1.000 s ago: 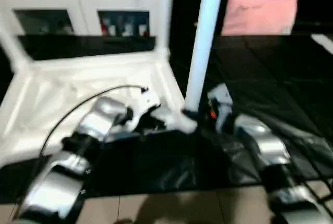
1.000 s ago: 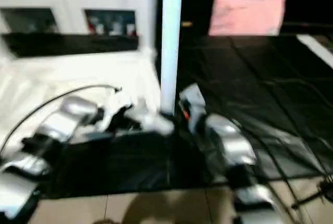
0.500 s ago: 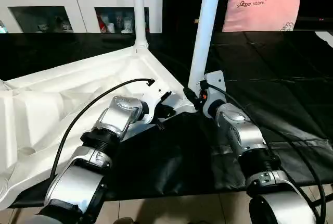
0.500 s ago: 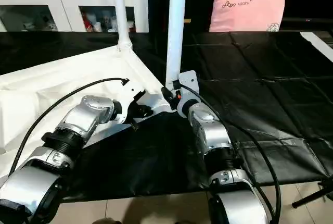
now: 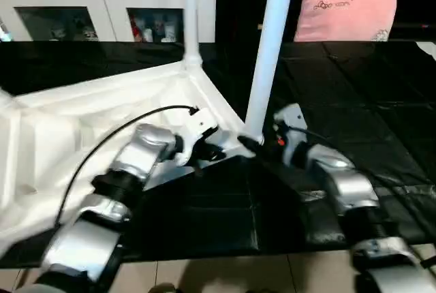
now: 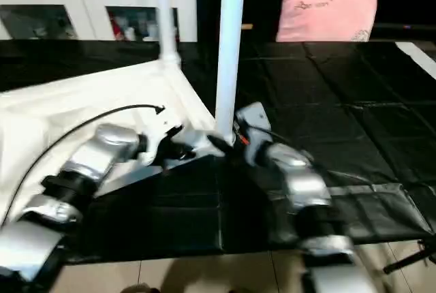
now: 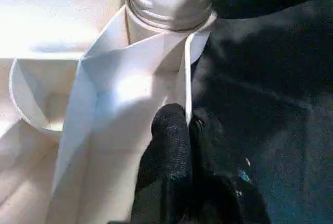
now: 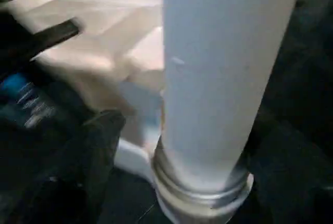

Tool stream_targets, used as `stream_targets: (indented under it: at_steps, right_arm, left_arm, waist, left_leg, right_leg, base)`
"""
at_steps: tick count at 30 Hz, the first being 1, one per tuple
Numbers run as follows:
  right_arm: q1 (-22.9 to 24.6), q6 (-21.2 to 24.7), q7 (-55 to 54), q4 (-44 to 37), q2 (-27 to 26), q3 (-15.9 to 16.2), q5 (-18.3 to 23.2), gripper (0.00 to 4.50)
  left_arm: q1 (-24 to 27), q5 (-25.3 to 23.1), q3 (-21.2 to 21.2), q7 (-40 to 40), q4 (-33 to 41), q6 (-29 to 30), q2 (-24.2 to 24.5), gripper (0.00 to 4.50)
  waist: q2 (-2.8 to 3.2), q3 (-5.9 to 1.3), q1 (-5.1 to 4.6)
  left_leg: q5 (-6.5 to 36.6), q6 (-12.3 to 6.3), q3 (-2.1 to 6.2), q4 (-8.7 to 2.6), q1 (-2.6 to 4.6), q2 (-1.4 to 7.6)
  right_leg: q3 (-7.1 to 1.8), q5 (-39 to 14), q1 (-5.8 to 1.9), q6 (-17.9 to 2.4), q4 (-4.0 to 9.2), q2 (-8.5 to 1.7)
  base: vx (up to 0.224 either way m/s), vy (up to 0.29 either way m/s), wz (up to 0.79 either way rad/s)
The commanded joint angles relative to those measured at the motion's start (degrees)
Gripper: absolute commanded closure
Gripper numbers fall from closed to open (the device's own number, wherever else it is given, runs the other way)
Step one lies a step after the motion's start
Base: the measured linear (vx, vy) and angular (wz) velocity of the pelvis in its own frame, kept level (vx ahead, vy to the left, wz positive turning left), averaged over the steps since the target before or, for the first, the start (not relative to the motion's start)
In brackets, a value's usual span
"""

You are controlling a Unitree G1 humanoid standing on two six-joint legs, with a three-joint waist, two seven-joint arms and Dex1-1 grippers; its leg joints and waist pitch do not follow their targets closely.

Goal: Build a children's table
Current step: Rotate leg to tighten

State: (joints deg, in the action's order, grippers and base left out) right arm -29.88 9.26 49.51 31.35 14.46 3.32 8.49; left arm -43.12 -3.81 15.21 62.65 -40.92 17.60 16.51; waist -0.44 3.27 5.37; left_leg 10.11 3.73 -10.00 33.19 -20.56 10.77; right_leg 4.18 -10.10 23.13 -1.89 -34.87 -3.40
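Note:
The children's table tabletop lies upside down on a black mat, ribbed underside up. Two white legs stand upright in its corner sockets: a far leg and a near leg. My left gripper is at the tabletop's rim beside the near corner. The left wrist view shows its fingertips pressed together on the thin white rim, just below the leg's grey collar. My right gripper sits at the near leg's base. Its dark finger stands apart from the leg, with a gap showing.
A white glass-doored cabinet stands at the back left. A pink pillow lies at the back right. The black mat spreads to the right, and tiled floor shows at the front. A black cable arcs over my left forearm.
My right gripper's fingers have spread away from the near leg's base and its arm has drawn back slightly. The left gripper stays pinched on the rim. The camera has barely shifted.

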Motion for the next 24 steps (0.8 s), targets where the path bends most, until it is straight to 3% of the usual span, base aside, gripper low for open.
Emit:
stream_targets:
  at_steps: [1, 3, 8, 11, 16, 20, 24]
  right_arm:
    - [0.04, -0.73, 3.86, -1.47, 1.47, 0.63, 0.37, 0.29]
    - [-0.41, -1.11, 7.3, -1.52, 3.89, 1.02, 0.36, 0.05]
    - [-1.02, -1.43, 15.23, -2.63, 8.09, 3.25, 0.57, 0.02]
    - [-1.3, -2.3, 22.04, -3.41, 10.51, 6.34, 0.17, 0.02]
    - [-1.54, -2.13, 26.25, -3.27, 10.76, 7.8, 0.64, 0.02]
    - [-1.57, -0.83, 28.8, -3.45, 10.68, 8.38, 1.68, 0.02]
    - [-1.44, 0.11, 31.22, -3.84, 10.7, 9.0, 2.94, 0.38]
  left_arm:
    - [-0.29, 0.39, 1.57, 4.39, 2.45, -2.3, 0.58, 4.5]
    - [0.04, 0.19, 2.76, 7.66, 2.94, -3.35, 1.95, 4.5]
    - [1.11, 0.52, 5.31, 14.77, 5.31, -5.8, 4.56, 4.5]
    - [1.82, 0.93, 7.41, 20.05, 7.06, -7.59, 6.27, 4.5]
    - [2.55, 1.28, 8.84, 23.46, 9.08, -8.34, 7.38, 4.5]
    - [3.04, 1.42, 9.41, 25.19, 10.42, -8.63, 8.01, 4.5]
    - [3.4, 1.45, 9.95, 26.48, 11.61, -8.94, 8.47, 4.5]
  waist:
    - [-0.13, -3.75, 0.27]
    - [-0.07, -3.83, 0.53]
    - [-0.04, -3.86, 1.38]
    - [-0.16, -3.82, 1.6]
    - [-0.18, -3.77, 2.54]
    - [-0.11, -3.89, 2.65]
    - [-0.12, -3.93, 2.72]
  left_leg:
    - [10.23, -3.41, 0.62, -3.34, 0.21, 2.34]
    - [9.91, -3.37, 0.61, -3.28, 0.26, 2.45]
    - [9.49, -3.69, 0.5, -3.17, 0.29, 2.62]
    - [9.8, -3.66, 0.46, -3.18, 0.34, 2.68]
    - [10.79, -3.15, 0.48, -3.18, 0.54, 2.86]
    - [10.46, -3.02, 0.61, -3.2, 0.37, 2.98]
    - [10.0, -3.09, 0.57, -3.1, 0.28, 2.84]
  right_leg:
    - [-3.07, -14.33, -3.51, -10.49, 4.79, -5.08]
    - [-3.05, -13.89, -3.47, -10.68, 4.71, -5.08]
    - [-2.95, -12.3, -3.38, -11.47, 4.37, -5.01]
    - [-2.95, -13.43, -3.25, -11.1, 4.45, -5.07]
    - [-3.02, -15.79, -2.89, -10.82, 4.56, -5.15]
    - [-2.98, -14.59, -3.0, -11.05, 4.3, -5.17]
    - [-2.95, -13.98, -3.05, -11.08, 4.26, -5.17]
  base:
    - [0.0, 0.0, 0.0]
    - [0.0, 0.0, 0.0]
    - [0.0, 0.0, 0.0]
    - [0.0, 0.0, 0.0]
    - [0.0, 0.0, 0.0]
    - [0.0, 0.0, 0.0]
    - [0.0, 0.0, 0.0]
